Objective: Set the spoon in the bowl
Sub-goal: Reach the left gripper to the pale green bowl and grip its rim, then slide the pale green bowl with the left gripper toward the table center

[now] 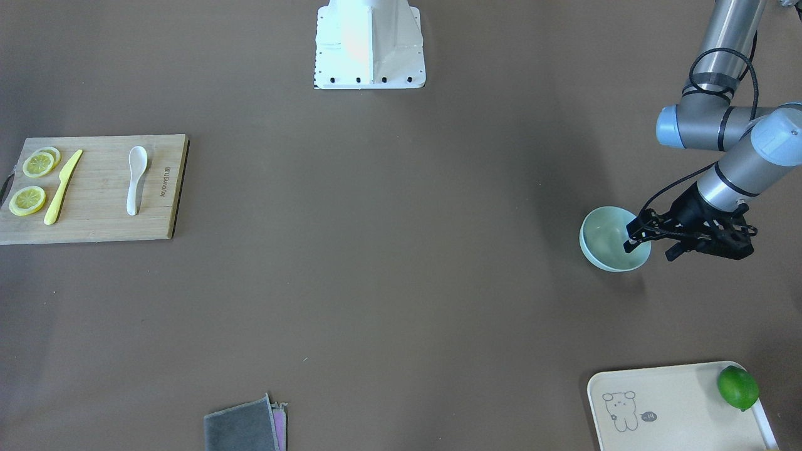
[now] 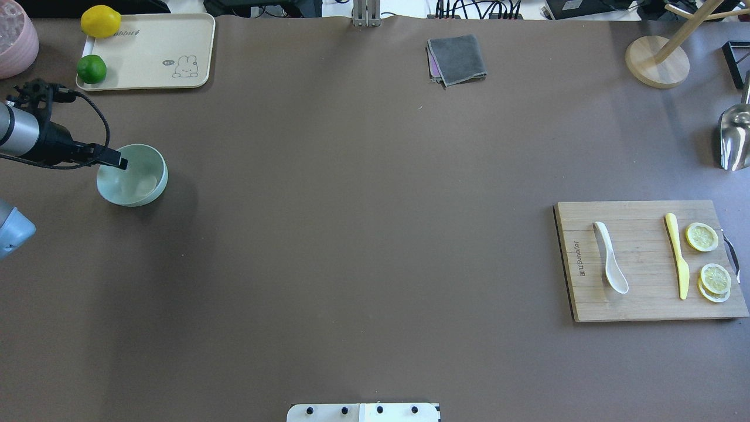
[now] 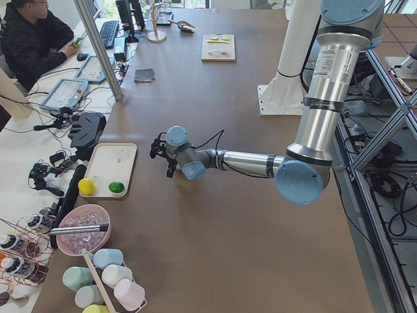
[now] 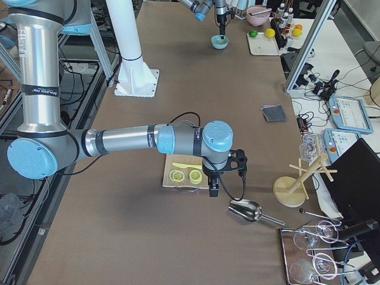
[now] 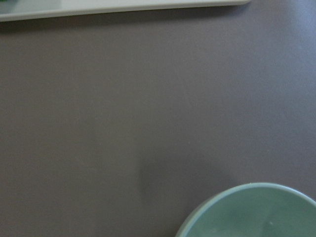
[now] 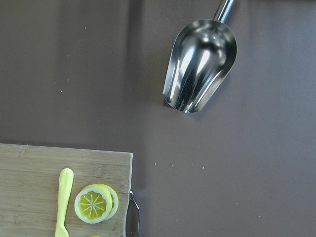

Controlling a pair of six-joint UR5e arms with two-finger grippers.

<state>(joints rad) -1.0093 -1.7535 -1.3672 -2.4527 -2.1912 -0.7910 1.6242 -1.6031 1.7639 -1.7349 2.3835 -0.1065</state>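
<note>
The white spoon lies on a wooden cutting board on the table's right-arm side; it also shows in the overhead view. The mint-green bowl stands on the table at the far other side. My left gripper points down at the bowl's rim. It looks open, with one finger inside the bowl and one outside. The left wrist view shows the bowl's edge and the tray's edge. My right gripper hangs beyond the board's outer end, near the scoop; I cannot tell its state.
A yellow knife and lemon slices share the board. A cream tray holds a lime. A grey cloth lies at the table's far edge. A metal scoop lies beyond the board.
</note>
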